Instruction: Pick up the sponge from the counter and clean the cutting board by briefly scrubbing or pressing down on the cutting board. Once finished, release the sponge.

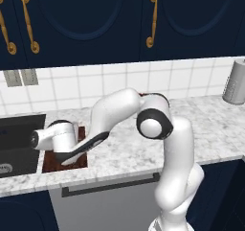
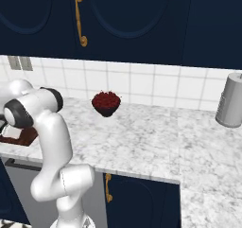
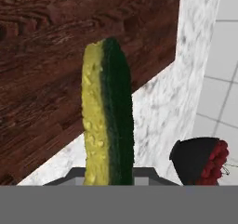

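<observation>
My gripper (image 3: pixel 109 180) is shut on the sponge (image 3: pixel 108 111), which stands on edge between the jaws, yellow body on the left and dark green layer on the right. Its far end points at the dark reddish-brown cutting board (image 3: pixel 56 56); I cannot tell whether it touches the wood. In the left base view my hand (image 1: pixel 55 138) hangs low over the cutting board (image 1: pixel 50 167), which lies on the marbled counter (image 1: pixel 129 151) beside the sink. A corner of the cutting board (image 2: pixel 19 137) peeks from behind my arm in the right base view.
A dark sink basin (image 1: pixel 16 141) lies just left of the board. A dark bowl of red fruit (image 2: pixel 106 102) stands near the tiled wall, also bowl (image 3: pixel 200 162). A grey canister (image 1: pixel 234 84) stands at the far right. Dark cabinets hang overhead.
</observation>
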Controlling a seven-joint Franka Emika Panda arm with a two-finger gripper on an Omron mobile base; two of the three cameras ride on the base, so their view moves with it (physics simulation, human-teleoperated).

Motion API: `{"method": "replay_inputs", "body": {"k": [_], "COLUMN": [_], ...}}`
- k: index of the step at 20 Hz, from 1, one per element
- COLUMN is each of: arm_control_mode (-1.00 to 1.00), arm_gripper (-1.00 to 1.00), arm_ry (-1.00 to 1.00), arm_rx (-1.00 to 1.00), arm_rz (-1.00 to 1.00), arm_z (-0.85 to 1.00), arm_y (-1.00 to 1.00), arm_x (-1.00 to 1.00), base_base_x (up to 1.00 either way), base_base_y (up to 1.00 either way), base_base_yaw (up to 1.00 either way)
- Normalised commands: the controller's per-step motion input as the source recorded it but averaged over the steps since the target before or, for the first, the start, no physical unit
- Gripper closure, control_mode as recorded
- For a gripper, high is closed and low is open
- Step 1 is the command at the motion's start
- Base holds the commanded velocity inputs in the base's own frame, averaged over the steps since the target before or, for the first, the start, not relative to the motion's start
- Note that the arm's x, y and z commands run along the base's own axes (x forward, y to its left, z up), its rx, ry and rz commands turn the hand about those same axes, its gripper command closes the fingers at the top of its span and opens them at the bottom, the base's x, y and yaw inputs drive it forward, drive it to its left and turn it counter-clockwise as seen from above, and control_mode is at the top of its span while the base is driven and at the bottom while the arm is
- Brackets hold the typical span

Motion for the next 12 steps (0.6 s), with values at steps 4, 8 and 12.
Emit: {"method": "replay_inputs", "body": {"k": [4, 8, 12], "arm_control_mode": [-1.0, -1.0, -1.0], "arm_gripper": [1.0, 1.0, 1.0], "arm_ry": [0.01, -0.01, 0.0], "arm_rx": [-0.16, -0.17, -0.03], "arm_rz": [-0.09, -0.08, 0.0], "arm_z": [0.0, -0.01, -0.26], "arm_y": [-0.13, 0.03, 0.25], "arm_x": [1.0, 0.43, 0.0], "base_base_x": [0.0, 0.0, 0.0], "base_base_y": [0.0, 0.0, 0.0], "base_base_yaw": [0.0, 0.0, 0.0]}}
